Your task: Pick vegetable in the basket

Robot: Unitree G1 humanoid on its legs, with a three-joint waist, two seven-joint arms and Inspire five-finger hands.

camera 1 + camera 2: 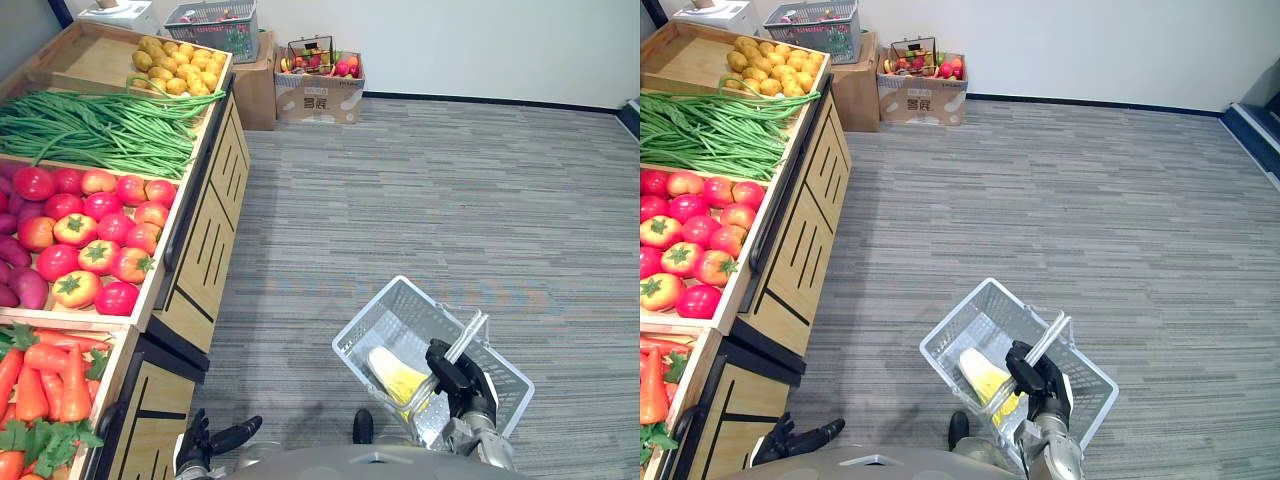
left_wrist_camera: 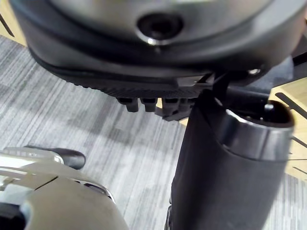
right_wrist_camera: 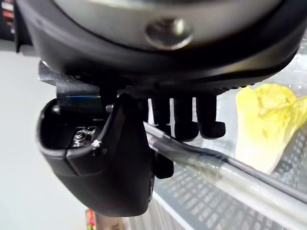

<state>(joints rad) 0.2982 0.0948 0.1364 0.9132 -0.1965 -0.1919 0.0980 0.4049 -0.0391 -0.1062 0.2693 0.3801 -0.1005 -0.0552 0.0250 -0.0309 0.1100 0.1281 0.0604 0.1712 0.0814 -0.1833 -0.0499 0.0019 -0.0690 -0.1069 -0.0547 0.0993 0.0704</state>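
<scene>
A pale mesh basket (image 1: pixel 392 300) hangs low at my right side, above the grey carpet. My right hand (image 1: pixel 458 375) is shut on the basket's clear handle (image 3: pixel 230 172), fingers curled over the bar. A yellow-green leafy vegetable (image 1: pixel 395 378) lies inside the basket (image 3: pixel 201 201), where it shows as a leafy vegetable (image 3: pixel 268 124) past the fingers. My left hand (image 1: pixel 215 440) hangs low beside the wooden produce stand (image 1: pixel 205 230), fingers relaxed and holding nothing. The stand holds carrots (image 1: pixel 45 385), tomatoes (image 1: pixel 90 225), green beans (image 1: pixel 100 130) and potatoes (image 1: pixel 180 65).
Purple vegetables (image 1: pixel 20 270) lie at the stand's left edge. By the back wall stand a cardboard box with fruit (image 1: pixel 318 85) and a second mesh basket (image 1: pixel 212 25) on another box. Grey carpet stretches to the right of the stand.
</scene>
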